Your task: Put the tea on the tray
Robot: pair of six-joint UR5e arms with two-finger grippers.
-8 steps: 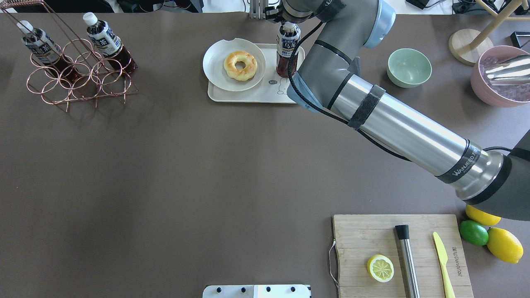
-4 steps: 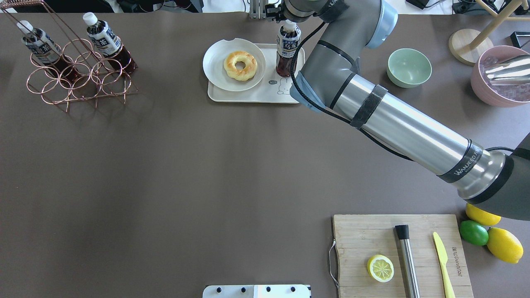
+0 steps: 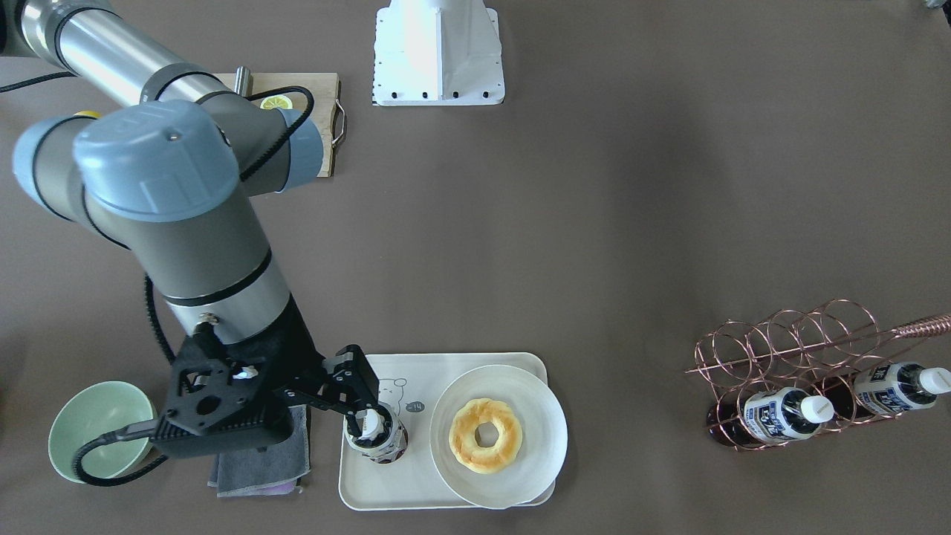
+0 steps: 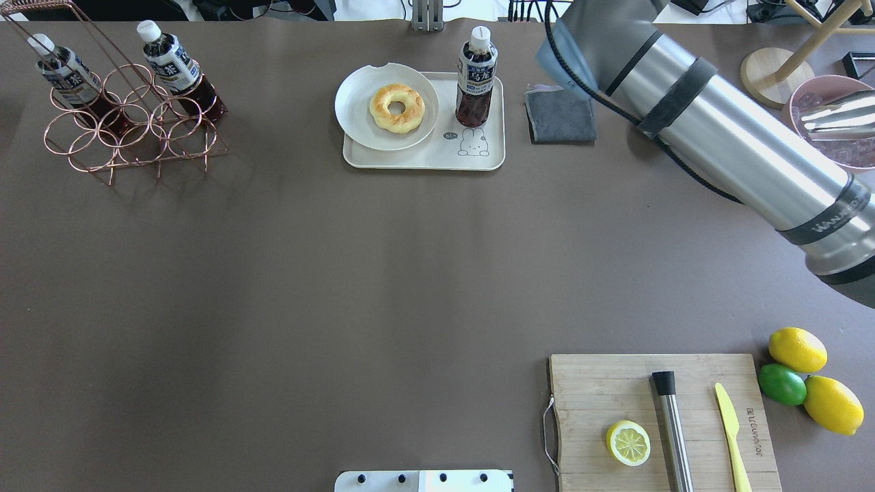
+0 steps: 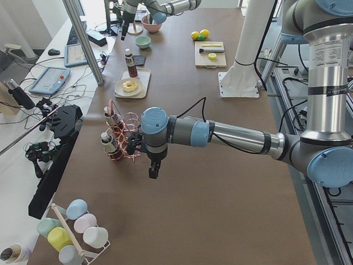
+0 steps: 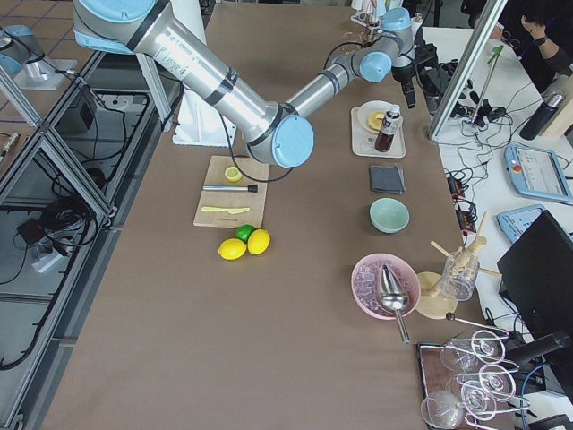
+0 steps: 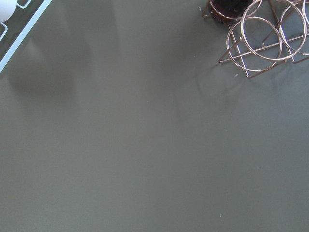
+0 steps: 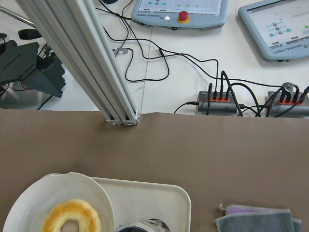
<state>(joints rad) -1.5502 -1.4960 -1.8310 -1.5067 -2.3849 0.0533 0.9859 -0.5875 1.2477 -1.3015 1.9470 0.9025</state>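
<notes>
Bottles [image 4: 67,74], two alike, lean in a copper rack [image 4: 130,119] well to the left of the tray [image 4: 410,158]. Farther from the tray than the rack, the left gripper [image 5: 153,170] hangs pointing down over the table [image 4: 273,287]. Only the side view shows it, so I cannot tell whether it is spread or closed. Its wrist camera sees table and a corner of the rack.

On the tray's left half sits a white plate [image 4: 355,102], its rim slightly overhanging the tray's left edge, with a doughnut [image 4: 396,108] in the middle. The tea [image 4: 476,78] stands upright on the tray's right half, capped, just right of the plate and not touching it. It is behind the bear [image 4: 473,143] printed in the tray's corner nearest the robot.

In the front-facing view the right gripper [image 3: 364,423] is above the tea's top, fingers spread and clear of the white cap, released rather than clamped. The overhead view shows the tea standing alone, with the right arm passing right of the tray.

A grey cloth [image 4: 560,117] lies just right of the tray, and a green bowl [image 3: 96,427] sits farther right. A wooden board [image 4: 601,383] lies well apart from the tray, toward the robot and to the right.
</notes>
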